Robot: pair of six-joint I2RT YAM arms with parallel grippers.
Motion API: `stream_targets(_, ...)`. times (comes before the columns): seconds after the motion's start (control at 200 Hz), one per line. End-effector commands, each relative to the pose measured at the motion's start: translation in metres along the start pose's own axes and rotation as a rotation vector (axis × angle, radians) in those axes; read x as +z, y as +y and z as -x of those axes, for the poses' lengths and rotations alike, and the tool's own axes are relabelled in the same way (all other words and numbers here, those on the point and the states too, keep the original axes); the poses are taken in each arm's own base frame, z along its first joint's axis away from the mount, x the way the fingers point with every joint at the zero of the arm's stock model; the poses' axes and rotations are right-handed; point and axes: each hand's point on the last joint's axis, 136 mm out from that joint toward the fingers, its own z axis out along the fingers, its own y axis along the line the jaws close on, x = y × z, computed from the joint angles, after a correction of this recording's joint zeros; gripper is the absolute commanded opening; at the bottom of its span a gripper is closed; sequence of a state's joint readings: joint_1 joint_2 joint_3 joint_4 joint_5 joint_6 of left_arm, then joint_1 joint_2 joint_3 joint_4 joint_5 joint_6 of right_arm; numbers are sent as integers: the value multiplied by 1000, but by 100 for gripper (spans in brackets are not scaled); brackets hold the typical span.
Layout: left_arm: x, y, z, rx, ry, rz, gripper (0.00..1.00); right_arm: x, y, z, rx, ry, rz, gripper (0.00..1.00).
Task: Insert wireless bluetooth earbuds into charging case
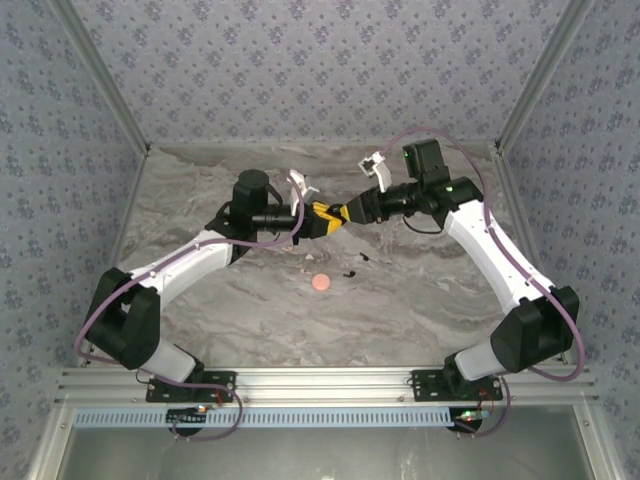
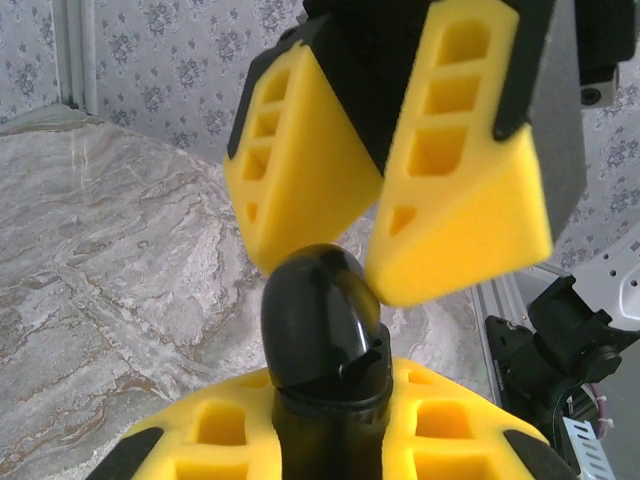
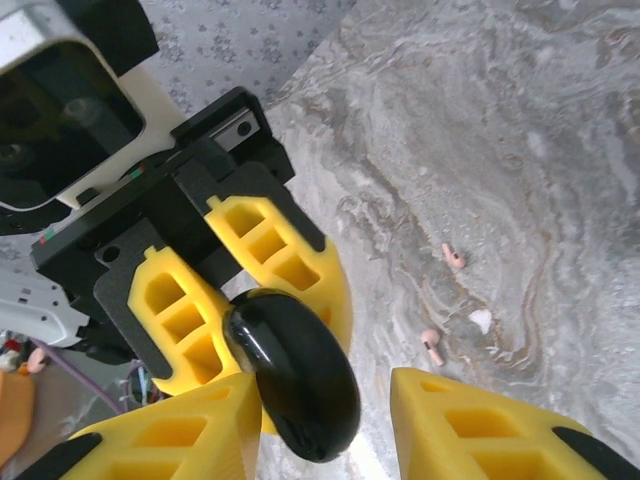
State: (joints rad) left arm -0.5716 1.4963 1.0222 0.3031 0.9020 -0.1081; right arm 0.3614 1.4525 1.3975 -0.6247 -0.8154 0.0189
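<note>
The left gripper (image 2: pixel 330 425) is clamped tight on the lower body of the charging case (image 2: pixel 322 320). It holds the case up off the table (image 1: pixel 420 300), above the middle and somewhat toward the far edge, with the domed end turned to the other arm. That looks like a brace: one arm fixes the case so the other can work on its top. The right gripper (image 3: pixel 335 410) meets it head-on with its jaws apart. The dome sits at the mouth between them and lies against one yellow finger (image 3: pixel 180 440), while a clear gap shows on the side of the other finger, so nothing is pinched there. My reading is that this arm is placed to work on the lid or to take a fresh hold, since the case must be open before anything goes in. Whether the lid is open at all I cannot tell, though a seam runs round the body just above where the left gripper grips it. The case is glossy black, smooth and rounded like a pebble, and likely slippery, which would explain the deep, firm hold. The earbuds (image 1: pixel 350 270) are not in it. They are two tiny black irregular bits lying loose and close together near the table's centre, on the near side of the grippers, just right of a small pink disc (image 1: pixel 320 283) and well apart from the case.
</note>
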Motion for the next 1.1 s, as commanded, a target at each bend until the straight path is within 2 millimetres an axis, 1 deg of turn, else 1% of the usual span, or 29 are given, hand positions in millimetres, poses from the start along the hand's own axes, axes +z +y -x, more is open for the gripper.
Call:
stream_targets(0.0, -2, -14, 9, 77, -25, -53, 5, -8, -12, 6, 25, -34, -77, 42)
stream_targets(0.23, -2, -13, 10, 77, -32, -45, 5, -10, -20, 5, 39, -36, -115, 48)
stream_targets(0.31, -2, -13, 11, 78, -40, -41, 6, -9, -19, 5, 38, -34, -109, 49)
stream_targets(0.48, -2, -13, 14, 77, -55, -43, 6, -7, -20, 3, 42, -23, -104, 50)
stream_targets(0.555, -2, -9, 13, 74, -58, -19, 6, -8, -22, 3, 45, -26, -122, 50)
stream_targets(0.68, -2, 4, 10, 62, -65, 54, 6, -17, -37, 6, 74, -55, -220, 50)
stream_targets(0.765, -3, 11, 9, 56, -82, 93, 8, -29, -54, 4, 124, -77, -310, 52)
stream_targets(0.82, -4, 15, 7, 50, -95, 115, 9, -36, -67, 0, 162, -88, -359, 53)
stream_targets(0.89, -5, 16, 10, 49, -120, 123, 10, -39, -84, -9, 204, -80, -408, 54)
stream_targets(0.934, -6, 16, 10, 46, -132, 125, 10, -38, -94, -20, 234, -52, -436, 53)
stream_targets(0.984, -7, 15, 11, 47, -144, 125, 10, -33, -102, -33, 266, -15, -444, 53)
stream_targets(1.094, -11, 13, 12, 54, -168, 137, 10, -19, -113, -59, 327, 51, -431, 53)
